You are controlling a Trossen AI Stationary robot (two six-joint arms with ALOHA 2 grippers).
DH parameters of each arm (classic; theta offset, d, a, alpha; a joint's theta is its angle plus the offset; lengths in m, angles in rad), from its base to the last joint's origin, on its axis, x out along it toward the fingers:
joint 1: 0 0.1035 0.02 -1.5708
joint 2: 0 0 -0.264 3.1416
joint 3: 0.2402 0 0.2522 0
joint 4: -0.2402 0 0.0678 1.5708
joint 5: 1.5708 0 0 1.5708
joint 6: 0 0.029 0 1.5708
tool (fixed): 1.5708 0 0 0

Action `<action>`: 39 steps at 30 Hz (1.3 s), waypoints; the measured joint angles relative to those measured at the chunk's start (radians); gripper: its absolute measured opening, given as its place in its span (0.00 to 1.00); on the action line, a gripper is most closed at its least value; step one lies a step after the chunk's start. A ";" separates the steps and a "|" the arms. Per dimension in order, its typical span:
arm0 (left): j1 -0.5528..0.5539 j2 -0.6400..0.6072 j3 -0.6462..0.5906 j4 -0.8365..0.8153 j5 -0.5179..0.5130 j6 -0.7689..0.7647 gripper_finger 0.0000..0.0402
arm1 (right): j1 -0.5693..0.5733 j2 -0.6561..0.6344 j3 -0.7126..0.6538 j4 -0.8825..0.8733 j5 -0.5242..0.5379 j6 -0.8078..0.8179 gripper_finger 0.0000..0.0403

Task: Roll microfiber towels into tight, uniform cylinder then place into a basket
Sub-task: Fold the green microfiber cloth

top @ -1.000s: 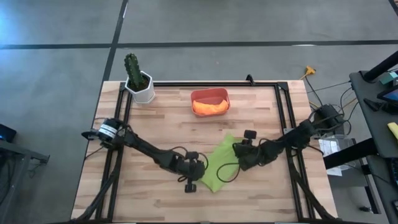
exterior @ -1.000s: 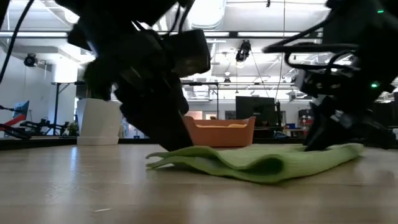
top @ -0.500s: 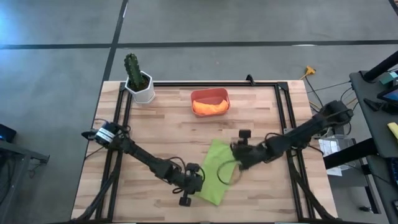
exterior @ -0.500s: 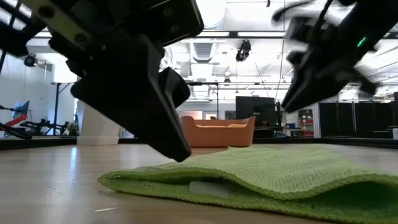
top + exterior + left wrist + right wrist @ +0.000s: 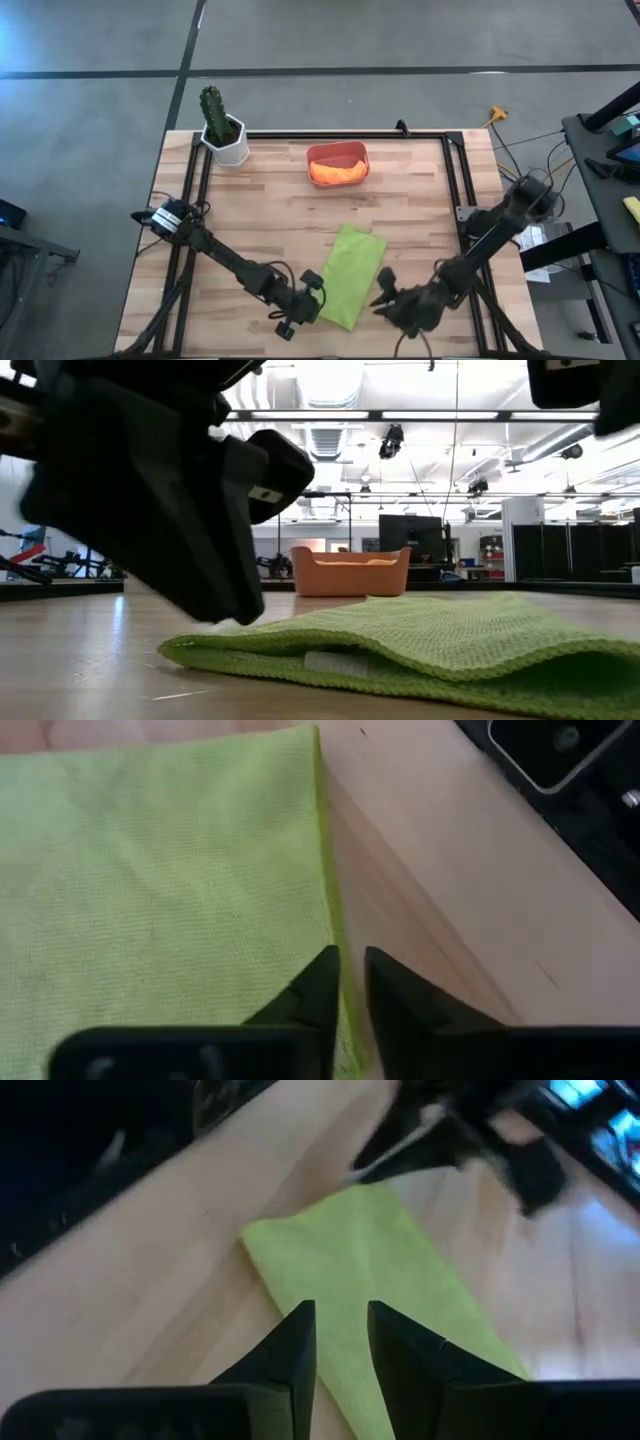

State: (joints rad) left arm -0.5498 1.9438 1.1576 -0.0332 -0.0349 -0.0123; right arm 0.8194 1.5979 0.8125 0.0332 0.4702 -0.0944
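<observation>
High view, read left to right: white pot with cactus (image 5: 222, 131) stood at the far left corner of the counter (image 5: 270, 230), well away from both sets of fingers. Left gripper (image 5: 300, 309) sat low at the near left corner of the green towel (image 5: 350, 275). Its wrist view showed the fingers (image 5: 318, 988) parted by only a narrow slit, straddling the towel's edge (image 5: 326, 870), nothing pinched between them; probably set there to start or tuck a roll. Towel lay flat, folded into a long strip, not yet a cylinder. Long axis ran diagonally, from the near end beside the left fingers to the far end pointing roughly toward the basket (image 5: 337, 163). Basket sat far beyond both grippers, orange towel (image 5: 338, 172) already inside. Right gripper (image 5: 400, 305) hovered just right of the towel's near end, fingers (image 5: 295, 1342) slightly apart, holding nothing, towel ahead of the tips.
</observation>
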 joint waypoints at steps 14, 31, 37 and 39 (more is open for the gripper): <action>-0.044 -0.007 0.001 -0.068 -0.118 0.046 0.48 | 0.007 0.382 0.376 -0.180 -0.006 -0.096 0.46; -0.077 -0.007 0.000 -0.090 -0.141 0.077 0.49 | 0.000 0.567 0.604 -0.430 0.096 -0.105 0.26; -0.080 -0.007 0.001 -0.089 -0.142 0.098 0.49 | -0.007 0.564 0.591 -0.442 0.110 -0.083 0.22; -0.080 -0.007 0.001 -0.089 -0.142 0.101 0.49 | -0.007 0.564 0.590 -0.440 0.111 -0.081 0.22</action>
State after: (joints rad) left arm -0.6296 1.9369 1.1587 -0.1219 -0.1764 0.0886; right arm 0.8124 2.1624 1.4025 -0.4067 0.5808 -0.1753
